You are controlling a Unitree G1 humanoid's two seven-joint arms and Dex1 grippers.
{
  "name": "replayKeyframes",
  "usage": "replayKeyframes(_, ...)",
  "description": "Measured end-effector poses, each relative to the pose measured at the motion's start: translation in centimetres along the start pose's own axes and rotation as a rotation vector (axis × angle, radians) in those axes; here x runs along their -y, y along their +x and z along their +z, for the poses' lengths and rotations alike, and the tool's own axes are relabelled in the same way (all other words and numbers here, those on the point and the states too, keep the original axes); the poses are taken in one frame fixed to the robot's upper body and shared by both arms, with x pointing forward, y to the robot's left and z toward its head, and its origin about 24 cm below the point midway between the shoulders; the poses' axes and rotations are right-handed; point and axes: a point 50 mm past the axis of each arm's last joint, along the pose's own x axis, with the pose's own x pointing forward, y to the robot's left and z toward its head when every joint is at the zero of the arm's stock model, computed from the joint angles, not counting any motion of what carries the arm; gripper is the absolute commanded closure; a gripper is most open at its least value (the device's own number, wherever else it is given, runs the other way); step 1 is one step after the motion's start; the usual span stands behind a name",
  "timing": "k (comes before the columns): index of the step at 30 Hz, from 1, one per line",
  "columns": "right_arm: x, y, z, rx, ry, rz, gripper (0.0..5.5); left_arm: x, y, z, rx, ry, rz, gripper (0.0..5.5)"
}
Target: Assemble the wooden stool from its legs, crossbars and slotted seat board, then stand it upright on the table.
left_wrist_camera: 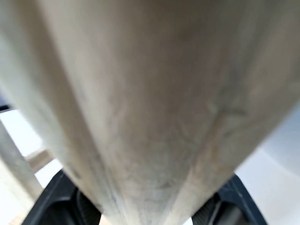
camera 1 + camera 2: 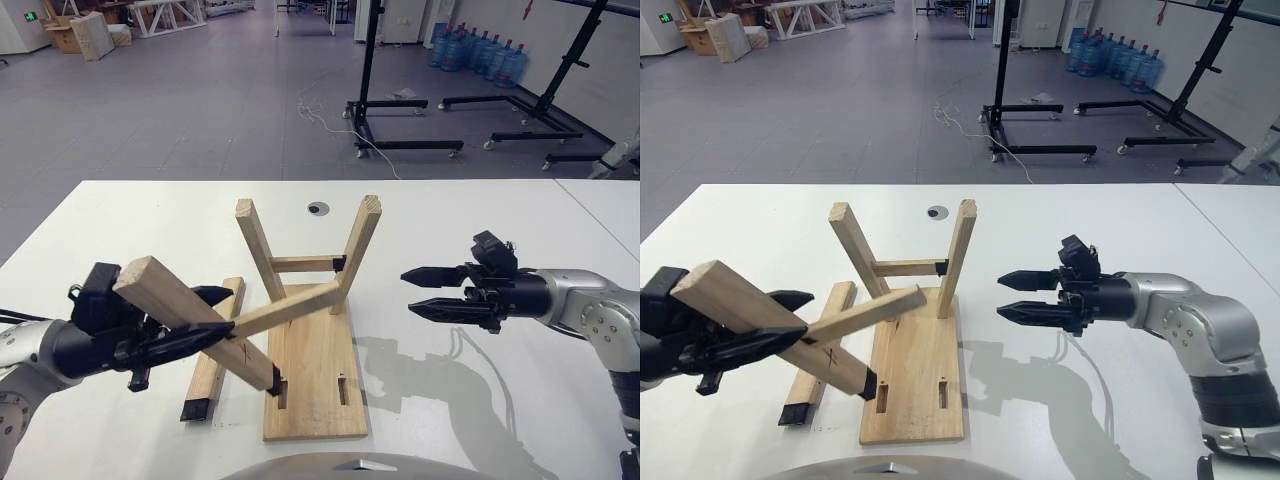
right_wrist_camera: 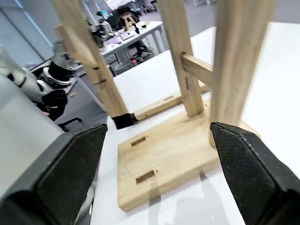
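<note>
Your left gripper (image 2: pixel 215 312) is clenched on the tilted leg (image 2: pixel 165 292), its black foot just beside the near slot (image 2: pixel 281 395) of the seat board (image 2: pixel 312 390), so tip it upright, seat it squarely, and steady the standing legs (image 2: pixel 357 250) with your released right gripper (image 2: pixel 407 291).

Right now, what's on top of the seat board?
Two legs joined by a crossbar stand on the seat board's far end, hiding any slots beneath. Near right slot is bare; the left hand's leg ends at the near left one.

Seat board (image 2: pixel 315 385) and black-capped legs (image 2: pixel 258 245) are pale wood; table (image 2: pixel 480 400) white, fingers (image 2: pixel 432 272) black.
</note>
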Motion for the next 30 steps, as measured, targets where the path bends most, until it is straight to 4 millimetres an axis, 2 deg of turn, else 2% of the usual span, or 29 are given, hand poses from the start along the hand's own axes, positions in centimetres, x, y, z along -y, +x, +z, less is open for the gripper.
replayKeyframes(7,0.1,0.3,-0.1,-0.034,-0.003,0.005,1.45,-0.7,0.4,-2.1,-0.121,-0.058,-0.015,3.45)
replayKeyframes(12,0.5,0.4,-0.2,-0.046,-0.002,0.012,1.45,-1.4,1.8,-2.4,-0.11,-0.035,-0.07,3.45)
replayKeyframes(16,0.7,0.7,-0.4,-0.063,-0.011,0.009,1.45,-1.6,2.1,-1.9,-0.102,-0.007,-0.082,3.45)
replayKeyframes(21,1.0,1.0,-0.2,-0.055,-0.024,-0.002,1.45,-2.2,2.3,-2.5,-0.167,-0.011,-0.101,3.46)
replayKeyframes(30,1.4,1.8,0.0,-0.023,-0.076,-0.05,1.45,-2.7,3.8,-2.9,-0.227,0.127,-0.134,3.46)
